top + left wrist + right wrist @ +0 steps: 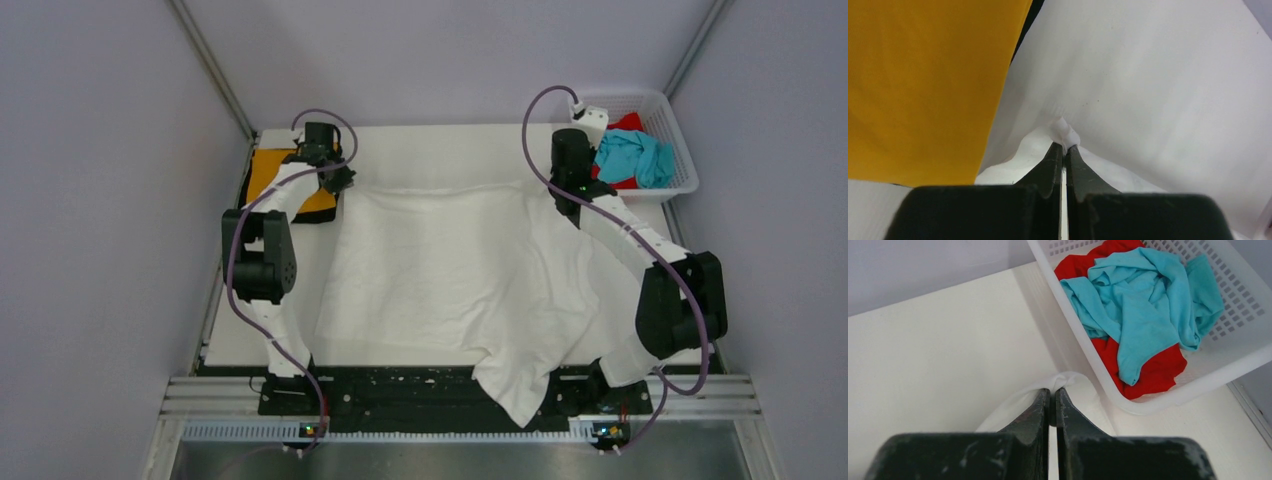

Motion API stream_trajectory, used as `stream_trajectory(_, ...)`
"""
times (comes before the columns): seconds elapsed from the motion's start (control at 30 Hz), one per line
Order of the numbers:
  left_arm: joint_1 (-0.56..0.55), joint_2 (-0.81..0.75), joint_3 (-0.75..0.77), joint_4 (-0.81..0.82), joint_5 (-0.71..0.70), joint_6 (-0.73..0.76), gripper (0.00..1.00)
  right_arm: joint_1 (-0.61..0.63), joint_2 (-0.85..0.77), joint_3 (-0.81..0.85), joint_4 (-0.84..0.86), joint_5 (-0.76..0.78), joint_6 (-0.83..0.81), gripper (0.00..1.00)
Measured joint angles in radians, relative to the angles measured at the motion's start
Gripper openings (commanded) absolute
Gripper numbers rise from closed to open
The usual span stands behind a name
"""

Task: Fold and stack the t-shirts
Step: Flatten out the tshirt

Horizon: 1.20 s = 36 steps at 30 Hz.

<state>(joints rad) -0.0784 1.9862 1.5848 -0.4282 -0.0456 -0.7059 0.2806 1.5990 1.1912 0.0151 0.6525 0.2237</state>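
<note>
A large white t-shirt [450,270] lies spread over the table's middle, one end hanging over the near edge. My left gripper [343,183] is shut on its far left corner; a pinch of white cloth [1064,131] bulges past the tips. My right gripper [565,196] is shut on its far right corner, with white cloth [1068,382] between the tips. A folded orange t-shirt [268,170] lies at the far left on a black one [322,216] and fills the left of the left wrist view [923,85]. Teal [1148,305] and red [1158,372] t-shirts lie crumpled in the basket.
The white mesh basket [684,175] stands at the far right corner, its near rim [1128,402] just right of my right gripper. Grey walls close in the table on three sides. A metal rail [430,395] runs along the near edge.
</note>
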Motion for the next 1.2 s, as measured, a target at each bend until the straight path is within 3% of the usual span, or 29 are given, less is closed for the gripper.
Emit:
stream_trajectory(0.23, 0.0, 0.1, 0.116, -0.032, -0.017, -0.003, 0.0, -0.004, 0.114, 0.063, -0.002, -0.016, 0.002, 0.0)
stream_trajectory(0.37, 0.0, 0.183, 0.228, -0.074, -0.035, -0.016, 0.21, -0.011, 0.207, 0.148, -0.003, -0.016, 0.002, 0.0)
stream_trajectory(0.43, 0.0, 0.214, 0.27, -0.091, -0.05, -0.024, 0.4, -0.014, 0.26, 0.198, -0.002, -0.013, 0.002, 0.02)
stream_trajectory(0.5, 0.0, 0.245, 0.319, -0.106, -0.054, -0.031, 0.53, -0.02, 0.322, 0.266, -0.01, -0.013, 0.005, 0.21)
stream_trajectory(0.57, 0.0, 0.273, 0.373, -0.118, -0.048, -0.041, 0.57, -0.027, 0.401, 0.364, -0.03, -0.023, 0.007, 0.52)
stream_trajectory(0.63, 0.0, 0.293, 0.426, -0.128, -0.041, -0.048, 0.64, -0.035, 0.47, 0.456, -0.064, -0.036, 0.011, 0.76)
stream_trajectory(0.67, 0.0, 0.296, 0.446, -0.128, -0.036, -0.05, 0.75, -0.037, 0.495, 0.493, -0.086, -0.045, 0.014, 0.9)
stream_trajectory(0.7, 0.0, 0.296, 0.451, -0.127, -0.03, -0.05, 0.95, -0.04, 0.51, 0.518, -0.106, -0.056, 0.018, 0.95)
stream_trajectory(0.73, 0.0, 0.288, 0.453, -0.125, -0.025, -0.054, 0.98, -0.042, 0.514, 0.526, -0.123, -0.068, 0.023, 0.98)
stream_trajectory(0.9, -0.014, 0.217, 0.389, -0.106, -0.011, -0.039, 0.99, -0.042, 0.472, 0.476, -0.159, -0.172, 0.055, 0.99)
stream_trajectory(1.2, -0.117, -0.04, 0.096, -0.069, 0.007, 0.033, 0.99, -0.042, 0.301, 0.211, -0.177, -0.48, 0.182, 0.99)
